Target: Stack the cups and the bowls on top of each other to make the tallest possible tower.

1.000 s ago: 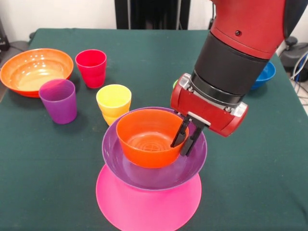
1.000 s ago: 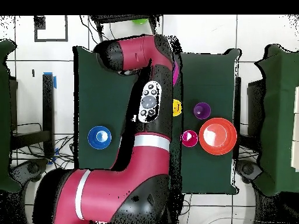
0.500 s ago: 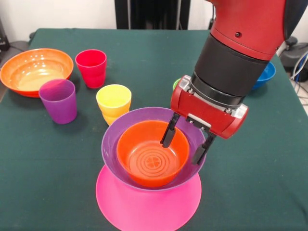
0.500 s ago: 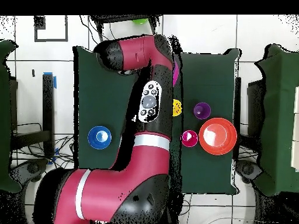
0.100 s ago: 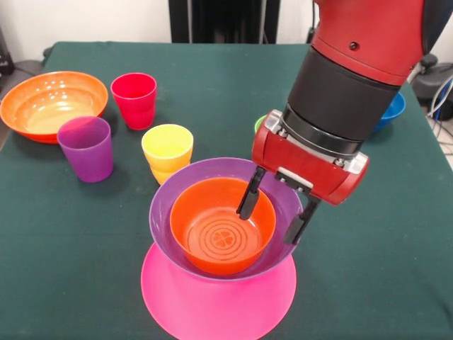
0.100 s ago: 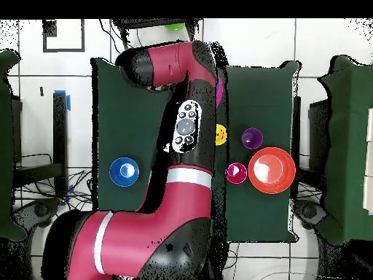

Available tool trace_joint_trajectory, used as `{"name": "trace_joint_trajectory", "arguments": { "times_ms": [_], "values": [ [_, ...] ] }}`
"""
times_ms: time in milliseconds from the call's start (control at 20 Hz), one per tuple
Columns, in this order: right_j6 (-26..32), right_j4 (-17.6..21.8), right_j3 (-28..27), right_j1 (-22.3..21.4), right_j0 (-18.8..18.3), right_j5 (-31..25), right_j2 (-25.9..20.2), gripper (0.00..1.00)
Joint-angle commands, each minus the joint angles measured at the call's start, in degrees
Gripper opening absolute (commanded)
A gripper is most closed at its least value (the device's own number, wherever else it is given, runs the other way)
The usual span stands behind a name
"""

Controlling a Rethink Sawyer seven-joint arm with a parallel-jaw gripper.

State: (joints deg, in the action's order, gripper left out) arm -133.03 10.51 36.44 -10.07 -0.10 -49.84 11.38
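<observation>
Gripper: fingers spread, one inside the small orange bowl, one outside the purple bowl; a second ago it pinched the orange bowl's rim.
Small orange bowl: released, now nested in the purple bowl.
Tower: near the tabletop's front edge, pink plate at its base.

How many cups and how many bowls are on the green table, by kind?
Plastic cups: 3 (red cup, purple cup, yellow cup)
Round plastic bowls: 4 (large orange bowl, small orange bowl, purple bowl, blue bowl)
Plates: 1 (pink plate)
Light green piece behind the arm, kind unclear: 1
Total: 9
</observation>
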Motion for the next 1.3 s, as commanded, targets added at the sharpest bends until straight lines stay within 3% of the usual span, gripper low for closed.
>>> {"name": "trace_joint_trajectory", "arguments": {
  "times_ms": [50, 700, 1300],
  "values": [
    [-6.9, -1.1, 0.4, 0.1, 0.7, 2.3, -2.7, 1.00],
    [-3.2, -3.9, 9.8, -8.7, -0.5, 3.1, -3.5, 1.00],
    [-3.5, -5.0, 27.5, -17.8, 0.0, 10.2, -3.3, 1.00]
  ]
}}
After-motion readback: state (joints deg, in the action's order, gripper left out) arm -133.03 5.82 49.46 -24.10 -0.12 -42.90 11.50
